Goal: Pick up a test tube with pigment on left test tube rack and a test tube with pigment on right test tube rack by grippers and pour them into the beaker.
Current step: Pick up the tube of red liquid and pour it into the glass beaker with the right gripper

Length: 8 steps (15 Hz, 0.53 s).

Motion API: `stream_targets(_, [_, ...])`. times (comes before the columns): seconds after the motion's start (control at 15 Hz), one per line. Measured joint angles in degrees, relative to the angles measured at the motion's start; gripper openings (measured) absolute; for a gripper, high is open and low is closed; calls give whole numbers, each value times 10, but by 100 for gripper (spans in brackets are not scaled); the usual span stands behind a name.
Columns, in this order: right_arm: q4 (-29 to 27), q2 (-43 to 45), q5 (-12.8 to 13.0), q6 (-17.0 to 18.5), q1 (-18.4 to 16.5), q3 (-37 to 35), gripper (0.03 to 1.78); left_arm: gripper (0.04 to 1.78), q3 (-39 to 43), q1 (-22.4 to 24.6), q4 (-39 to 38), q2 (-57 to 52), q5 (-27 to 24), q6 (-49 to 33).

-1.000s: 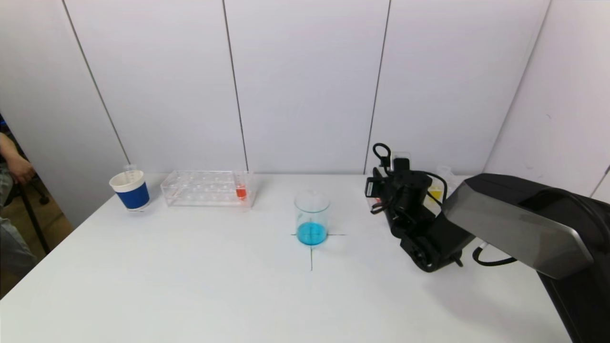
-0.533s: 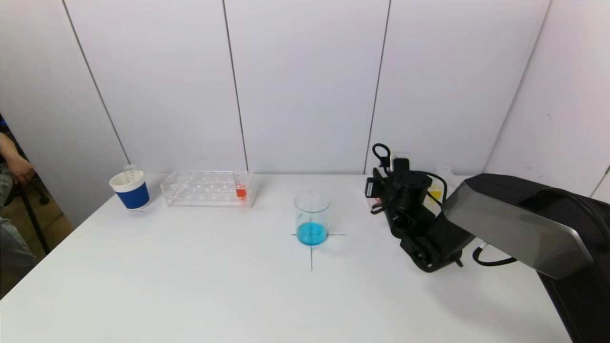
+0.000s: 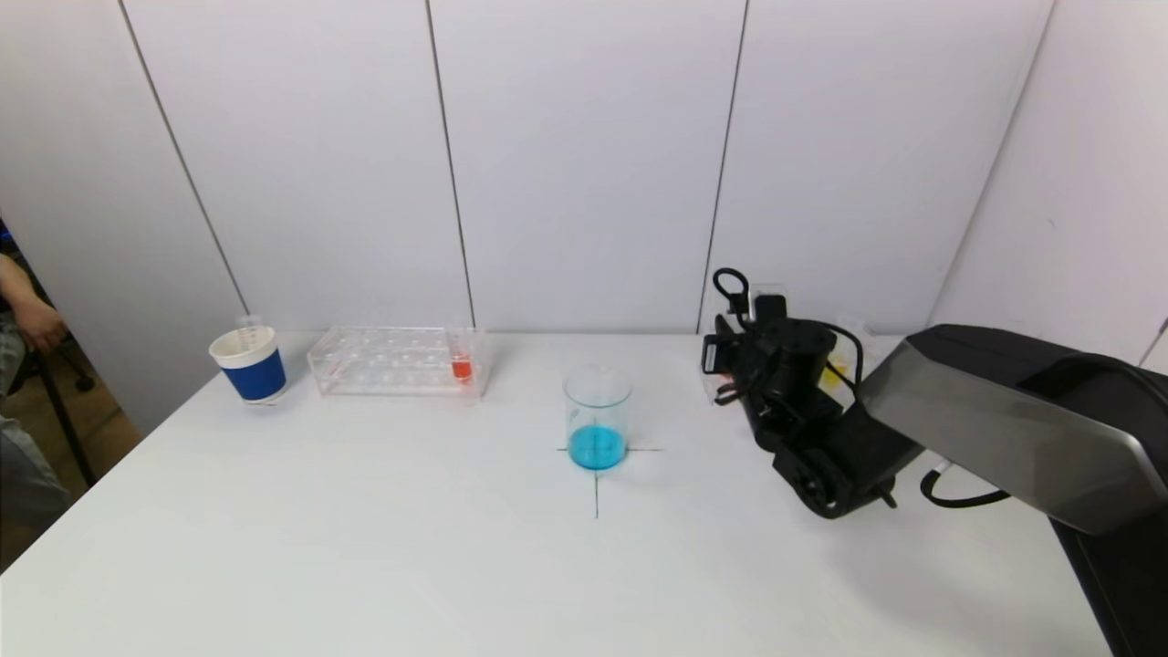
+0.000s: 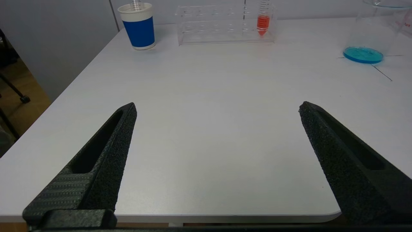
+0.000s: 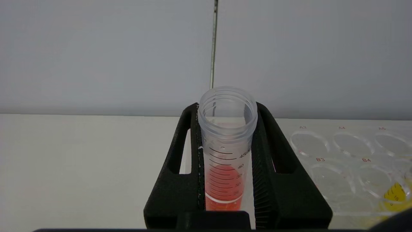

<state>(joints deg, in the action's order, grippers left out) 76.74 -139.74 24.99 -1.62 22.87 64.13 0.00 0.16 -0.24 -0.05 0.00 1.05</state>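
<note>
My right gripper (image 5: 227,108) is shut on an open test tube (image 5: 225,154) holding red-orange pigment, upright at the left end of the right rack (image 5: 347,154). In the head view my right arm (image 3: 794,401) hides most of that rack. The glass beaker (image 3: 597,418) holds blue liquid and stands on a cross mark at the table's middle. The left rack (image 3: 397,361) holds one tube of orange pigment (image 3: 462,363) at its right end. My left gripper (image 4: 218,105) is open and empty, held up over the table's near edge, far from the left rack (image 4: 219,29).
A blue and white paper cup (image 3: 250,365) with a tube in it stands left of the left rack. A tube with yellow pigment (image 5: 395,193) sits further along the right rack. A person's arm (image 3: 27,315) shows at the far left, off the table.
My right arm has shifted slightly up and to the right with the tube in its grip. Nothing else has moved.
</note>
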Motion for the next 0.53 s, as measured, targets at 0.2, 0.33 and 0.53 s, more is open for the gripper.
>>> stream_targets(0.2, [-21,24,0,-5,0,-1,47,176,0,0,0,0,0,0])
stream_targets(0.33, [-43,45,0,-6,0,0,47,176,0,0,0,0,0,0])
stream_targets(0.53, [-78,84,0,-15,1,4,47,176,0,0,0,0,0,0])
